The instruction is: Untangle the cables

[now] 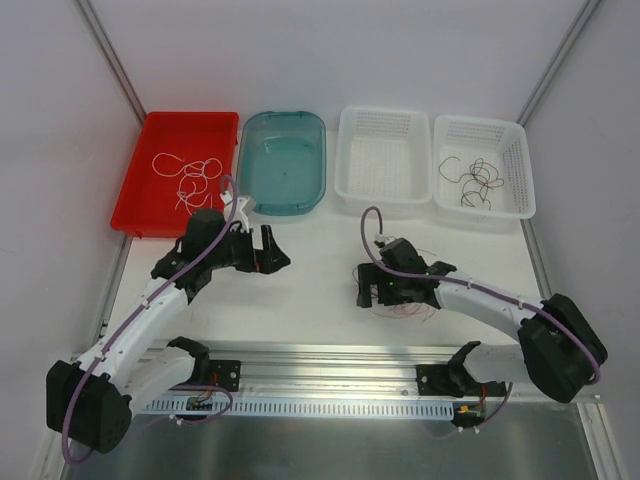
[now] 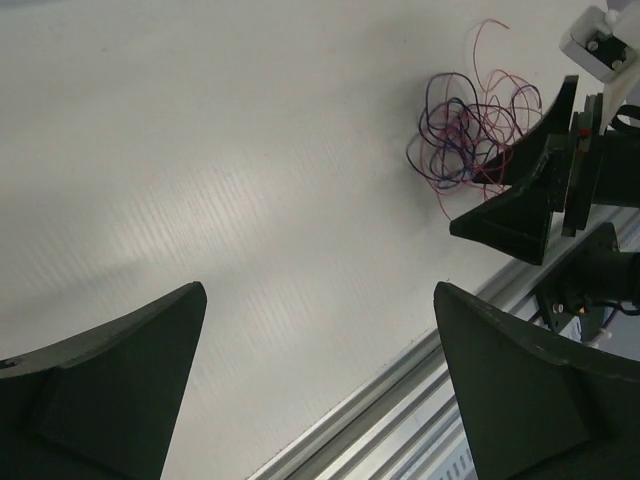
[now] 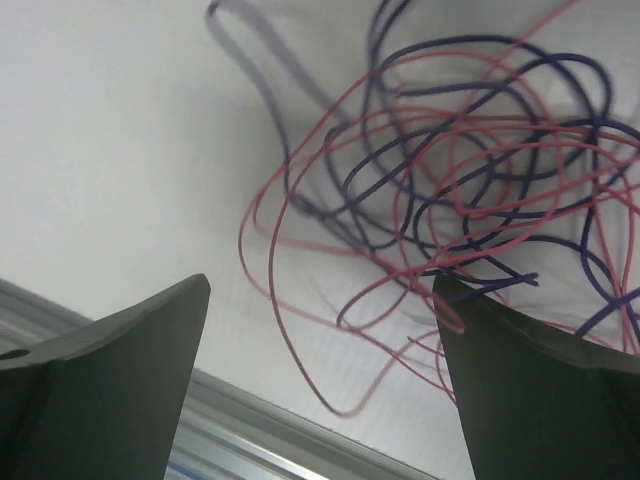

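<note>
The cables (image 3: 470, 160) are a loose clump of thin red-pink and dark purple strands on the white table, just ahead of my right gripper (image 3: 322, 280). That gripper is open; a few red loops lie between its fingers and some strands run against the right fingertip (image 3: 470, 320). From above, the clump (image 1: 408, 303) lies beside and partly under the right gripper (image 1: 374, 292). My left gripper (image 1: 272, 250) is open and empty over bare table, well left of the clump. Its wrist view shows the left gripper (image 2: 320, 290) with the clump (image 2: 470, 130) far off at the upper right.
Along the back stand a red tray (image 1: 150, 215) with white strands, a teal tub (image 1: 283, 162), a white basket (image 1: 385, 150) holding nothing, and a second white basket (image 1: 512, 165) with dark strands. A metal rail (image 1: 330, 365) runs along the near edge.
</note>
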Motion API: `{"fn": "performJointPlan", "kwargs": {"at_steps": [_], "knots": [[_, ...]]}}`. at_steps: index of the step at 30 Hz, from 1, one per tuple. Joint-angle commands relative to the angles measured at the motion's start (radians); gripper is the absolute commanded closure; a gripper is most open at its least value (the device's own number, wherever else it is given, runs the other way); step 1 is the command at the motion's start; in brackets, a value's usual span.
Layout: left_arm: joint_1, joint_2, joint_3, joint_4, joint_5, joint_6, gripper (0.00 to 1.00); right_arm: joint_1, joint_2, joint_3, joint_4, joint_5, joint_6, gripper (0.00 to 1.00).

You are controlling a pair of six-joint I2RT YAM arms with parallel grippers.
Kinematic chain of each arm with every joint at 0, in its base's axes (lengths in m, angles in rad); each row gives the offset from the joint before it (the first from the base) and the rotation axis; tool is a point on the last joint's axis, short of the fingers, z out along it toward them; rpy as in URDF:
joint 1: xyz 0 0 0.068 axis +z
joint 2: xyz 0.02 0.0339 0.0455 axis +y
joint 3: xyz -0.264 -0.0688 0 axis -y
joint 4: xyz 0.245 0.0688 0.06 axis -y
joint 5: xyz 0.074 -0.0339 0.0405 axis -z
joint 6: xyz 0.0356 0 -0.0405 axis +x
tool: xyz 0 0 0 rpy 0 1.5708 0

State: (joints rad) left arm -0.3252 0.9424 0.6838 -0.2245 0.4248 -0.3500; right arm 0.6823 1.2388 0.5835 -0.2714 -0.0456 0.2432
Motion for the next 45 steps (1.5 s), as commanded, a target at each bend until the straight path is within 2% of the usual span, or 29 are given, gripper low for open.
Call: {"fn": "performJointPlan", "kwargs": {"at_steps": [1,4,7,10,13,14,18,22,31,35,43,45], "knots": [[-0.063,-0.022,-0.018,0.017,-0.026,-0.007,0.01,0.106,0.060,0.088,0.094,-0.025,0.019,0.01],[-0.095,-0.007,-0.015,0.019,-0.052,-0.009,0.01,0.140,0.067,0.122,0.080,-0.019,0.013,0.01],[-0.139,0.059,0.008,0.033,-0.083,-0.009,0.01,0.141,0.004,0.121,0.041,0.021,0.022,0.01],[-0.185,0.119,0.043,0.057,-0.110,-0.006,0.02,0.141,-0.087,0.110,-0.026,0.131,0.031,0.02],[-0.228,0.247,0.097,0.094,-0.121,0.011,0.03,0.140,-0.166,0.104,-0.120,0.268,0.065,0.02],[-0.253,0.280,0.136,0.099,-0.124,0.037,0.03,0.137,-0.182,0.102,-0.158,0.326,0.073,0.02],[-0.311,0.436,0.255,0.100,-0.104,0.167,0.04,0.106,-0.257,0.059,-0.184,0.380,0.102,0.02],[-0.365,0.609,0.367,0.099,-0.086,0.324,0.04,0.046,-0.318,-0.006,-0.196,0.382,0.152,0.00],[-0.433,0.872,0.579,0.099,-0.051,0.489,0.15,-0.124,-0.418,-0.111,-0.175,0.258,0.186,0.00],[-0.448,0.943,0.620,0.097,-0.043,0.528,0.22,-0.147,-0.438,-0.136,-0.135,0.202,0.179,0.00],[-0.477,1.047,0.672,0.099,-0.031,0.537,0.33,-0.150,-0.357,-0.169,-0.042,0.132,0.199,0.00],[-0.479,1.055,0.677,0.097,-0.026,0.531,0.41,-0.148,-0.342,-0.177,-0.020,0.122,0.206,0.00]]}}
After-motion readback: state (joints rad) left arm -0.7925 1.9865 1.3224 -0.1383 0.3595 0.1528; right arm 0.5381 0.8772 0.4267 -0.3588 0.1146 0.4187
